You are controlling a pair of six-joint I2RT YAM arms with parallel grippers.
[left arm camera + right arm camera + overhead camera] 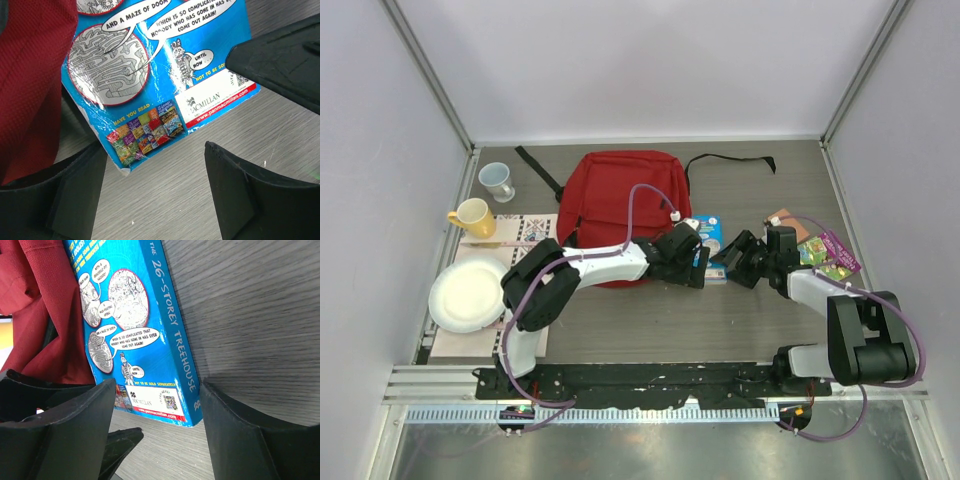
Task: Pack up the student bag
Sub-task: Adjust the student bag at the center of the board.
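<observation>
The student bag (pixel 618 200), a red backpack, lies flat at the table's middle back; its fabric shows on the left of both wrist views (pixel 30 75) (pixel 35 305). A blue book (pixel 712 238) lies back cover up by the bag's right edge (pixel 160 70) (pixel 135 335). My left gripper (pixel 694 264) (pixel 155 175) is open astride the book's near left corner, with the corner between its fingers. My right gripper (pixel 733 262) (pixel 157 410) is open, its fingers astride the book's near spine corner without pinching it. The two grippers nearly touch.
A green and purple book (pixel 832 256) and a brownish one (pixel 782 220) lie to the right. A white mug (pixel 497 181), a yellow mug (pixel 472 217), a white plate (pixel 468 294) and a patterned mat (pixel 535 230) sit at the left. A black strap (pixel 735 160) trails behind the bag.
</observation>
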